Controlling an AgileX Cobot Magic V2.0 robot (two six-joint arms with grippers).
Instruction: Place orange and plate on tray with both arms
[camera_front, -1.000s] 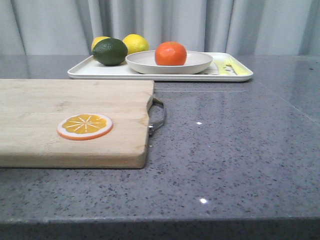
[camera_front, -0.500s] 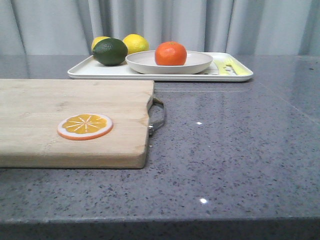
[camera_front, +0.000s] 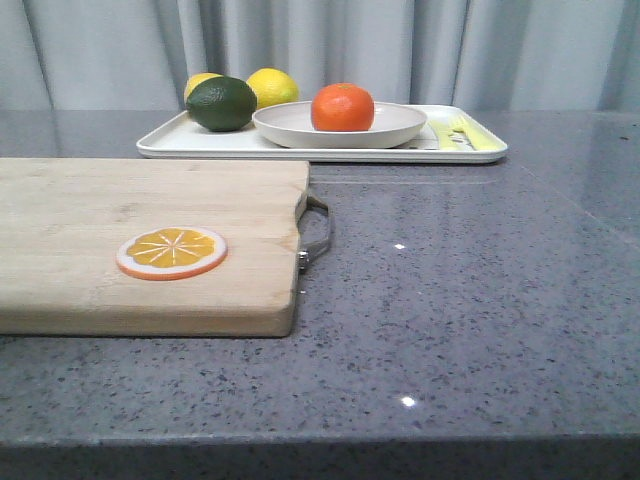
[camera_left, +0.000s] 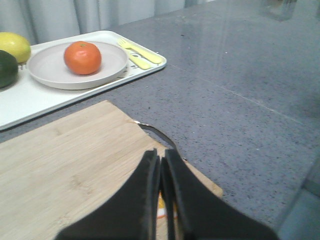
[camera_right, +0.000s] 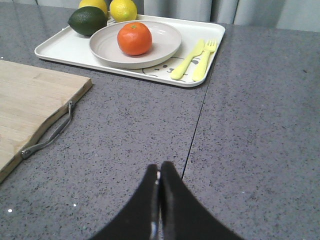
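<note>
1. Where the worktop meets the grey curtain, the tray lies flat, with the plate resting on it and the orange sitting inside the plate, at about its middle.
2. On the tray just left of the plate lie a dark green avocado and two lemons behind it; the avocado appears to touch the plate's rim, though the front view is too low to be sure.
3. A yellow fork and knife lie side by side on the tray's right end, beside the plate.
4. Nearer the robot, a wooden cutting board covers the left half of the worktop, with an orange slice lying flat on it and a metal handle on its right edge.
5. The left end effector is clenched with nothing between its fingers, held over the board's right end.
6. The right end effector is likewise clenched and empty, held over bare worktop, well apart from the tray.
</note>
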